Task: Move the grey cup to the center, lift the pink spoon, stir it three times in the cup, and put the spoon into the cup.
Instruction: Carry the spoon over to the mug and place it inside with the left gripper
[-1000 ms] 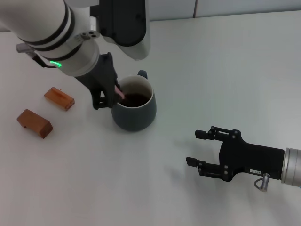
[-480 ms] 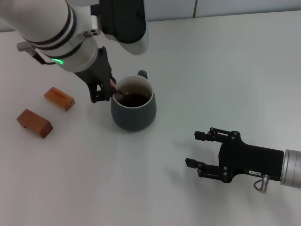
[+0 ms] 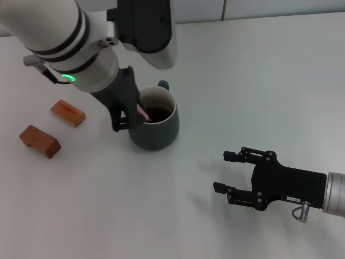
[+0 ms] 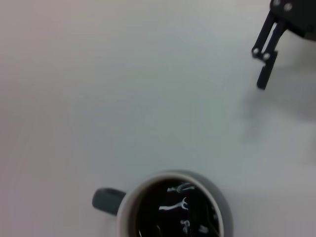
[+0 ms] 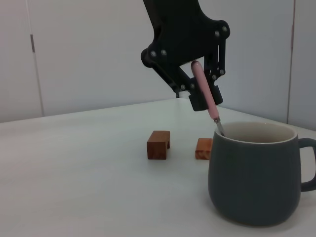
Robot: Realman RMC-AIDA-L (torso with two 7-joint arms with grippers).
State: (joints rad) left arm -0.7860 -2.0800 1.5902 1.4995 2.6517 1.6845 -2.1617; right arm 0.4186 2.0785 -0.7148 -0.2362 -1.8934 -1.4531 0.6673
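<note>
The grey cup point(image 3: 155, 124) stands upright mid-table with dark liquid inside; it also shows in the left wrist view point(image 4: 170, 212) and the right wrist view point(image 5: 254, 173). My left gripper point(image 3: 129, 113) hangs over the cup's left rim, shut on the pink spoon point(image 3: 141, 111). In the right wrist view that gripper point(image 5: 201, 94) holds the spoon point(image 5: 205, 96) tilted by its pink handle, with the metal end dipping inside the cup. My right gripper point(image 3: 230, 171) is open and empty, low over the table to the cup's right front.
Two brown wooden blocks point(image 3: 68, 112) point(image 3: 39, 141) lie left of the cup; they also show in the right wrist view point(image 5: 158, 144) point(image 5: 203, 148). The table's far edge meets a wall behind the cup.
My left gripper has swung with the spoon from the cup's far-left rim toward its near-left rim, a stirring sweep. The cup and my right arm have stayed put.
</note>
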